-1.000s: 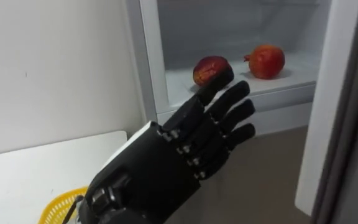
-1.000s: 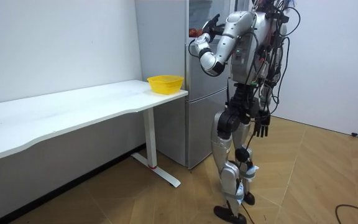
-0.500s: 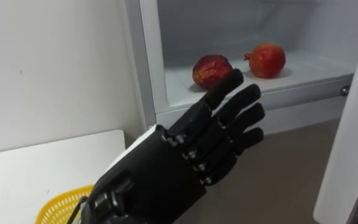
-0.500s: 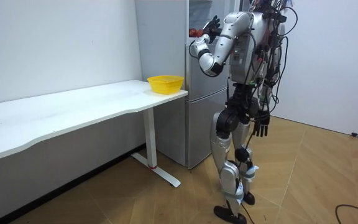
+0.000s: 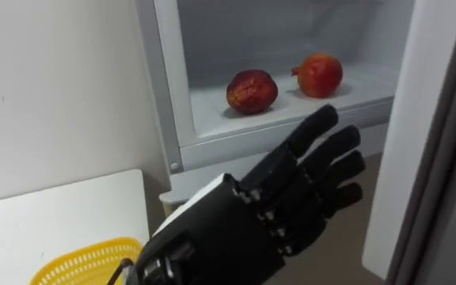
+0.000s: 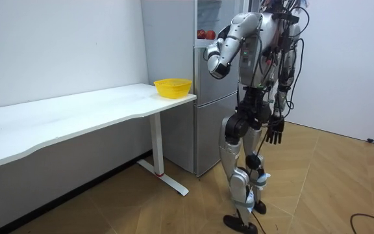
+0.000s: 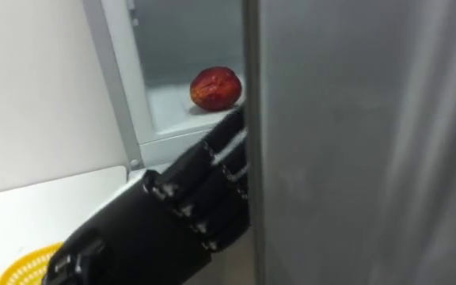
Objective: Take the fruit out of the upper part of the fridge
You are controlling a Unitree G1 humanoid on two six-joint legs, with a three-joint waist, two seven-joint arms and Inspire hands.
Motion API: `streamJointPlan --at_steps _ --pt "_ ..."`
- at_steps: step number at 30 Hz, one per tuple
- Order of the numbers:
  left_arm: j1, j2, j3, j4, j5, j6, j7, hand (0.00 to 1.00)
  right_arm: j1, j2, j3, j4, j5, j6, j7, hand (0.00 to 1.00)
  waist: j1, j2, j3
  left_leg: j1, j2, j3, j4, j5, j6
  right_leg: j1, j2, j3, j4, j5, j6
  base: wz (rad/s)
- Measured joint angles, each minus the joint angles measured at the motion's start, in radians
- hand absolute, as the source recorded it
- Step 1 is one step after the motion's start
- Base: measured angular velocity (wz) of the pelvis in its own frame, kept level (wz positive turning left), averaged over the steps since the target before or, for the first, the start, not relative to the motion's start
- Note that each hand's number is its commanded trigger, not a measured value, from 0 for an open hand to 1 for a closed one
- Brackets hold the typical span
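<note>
Black fingers stretched out straight: the left hand (image 5: 291, 198) is raised before the open fridge (image 5: 165, 95), its back to the camera, fingers slightly fanned and pointing up and to the right, holding nothing. The topmost fingertip comes level with the front lip of the shelf (image 5: 209, 101); whether it touches that lip I cannot tell, but it is clear of both fruits. And there they are on the white shelf of the upper compartment: the darker fruit (image 5: 252, 91) near the shelf's front edge towards its left end, and the brighter fruit (image 5: 317, 75) further back and to the right, with bare shelf between the two. Above them the compartment is open space, and bare shelf runs on to the right of the brighter fruit. Room is tighter at the sides: the grey door (image 5: 434, 142) stands open just beside the hand on the right, and from the right eye its edge covers the fingertips. To the left, the fridge's white frame meets the wall (image 5: 54, 79). Down at the lower left, the yellow basket (image 5: 85, 260) sits on the white table (image 5: 54, 214), at the corner next to the fridge. From across the room, the robot stands upright facing the fridge, left arm bent and lifted to shoulder height, right hand (image 6: 275, 133) hanging beside the hip with fingers loose.
</note>
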Motion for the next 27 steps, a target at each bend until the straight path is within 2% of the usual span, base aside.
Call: streamJointPlan --at_steps 2,6,8,10,14,16,18,22,27 --pt "-0.016 0.000 -0.007 0.004 0.000 0.000 -0.006 0.00 0.000 -0.001 0.000 0.000 0.000 0.001 0.002 0.00 -0.002 0.003 0.0010 0.004 0.003 0.019 0.000 0.000 0.000 0.000 0.003 0.012 -0.001 0.002 -0.003 -0.24" --pt "-0.062 -0.005 -0.012 0.005 -0.001 0.000 -0.006 0.00 -0.003 -0.001 -0.002 0.012 0.003 0.003 0.016 0.00 -0.034 0.010 0.0021 0.006 0.007 0.020 -0.001 0.000 0.000 -0.002 0.003 0.025 -0.006 0.003 -0.004 -0.08" --pt "-0.080 -0.005 -0.014 0.006 -0.001 0.000 -0.003 0.00 -0.008 -0.001 -0.006 0.018 0.002 0.003 0.019 0.00 -0.053 0.013 0.0011 0.007 0.012 0.021 -0.001 0.000 0.000 -0.002 0.004 0.033 -0.007 0.003 -0.005 -0.10" --pt "-0.113 -0.008 -0.021 0.021 -0.002 0.000 -0.001 0.00 -0.008 -0.002 -0.035 0.026 0.003 0.003 0.030 0.00 -0.087 0.013 0.0010 0.008 0.013 0.023 -0.001 0.000 0.000 -0.001 0.005 0.036 -0.006 0.003 -0.005 0.00" --pt "-0.180 -0.021 -0.059 0.067 0.002 -0.001 -0.005 0.00 -0.008 -0.010 -0.050 0.028 0.024 0.004 0.041 0.00 -0.114 0.015 0.0000 0.007 0.014 0.057 -0.001 0.000 0.000 -0.013 0.009 0.046 -0.002 0.004 -0.006 -0.16" --pt "-0.194 -0.034 -0.082 0.079 0.003 -0.001 -0.001 0.00 -0.007 -0.011 -0.050 0.028 0.029 0.006 0.045 0.00 -0.119 0.019 -0.0013 0.006 0.015 0.077 -0.001 0.000 0.000 -0.016 0.010 0.062 -0.002 0.006 -0.007 -0.23" --pt "-0.202 -0.047 -0.098 0.079 0.014 -0.002 0.005 0.00 -0.008 -0.015 -0.050 0.029 0.033 0.009 0.046 0.00 -0.139 0.025 -0.0014 0.007 0.016 0.079 -0.001 0.000 0.000 -0.017 0.011 0.066 -0.003 0.008 -0.007 -0.15" --pt "-0.240 -0.054 -0.129 0.086 0.035 -0.002 0.010 0.00 -0.016 -0.024 -0.050 0.030 0.044 0.010 0.046 0.00 -0.166 0.040 -0.0022 0.007 0.017 0.101 0.000 0.000 -0.001 -0.032 0.015 0.091 -0.001 0.009 -0.008 -0.17" --pt "-0.284 -0.057 -0.165 0.103 0.051 -0.001 0.025 0.00 -0.017 -0.031 -0.055 0.032 0.078 0.007 0.048 0.00 -0.195 0.041 -0.0019 0.010 0.018 0.102 0.000 0.000 -0.001 -0.032 0.023 0.105 -0.003 0.012 -0.012 -0.09"
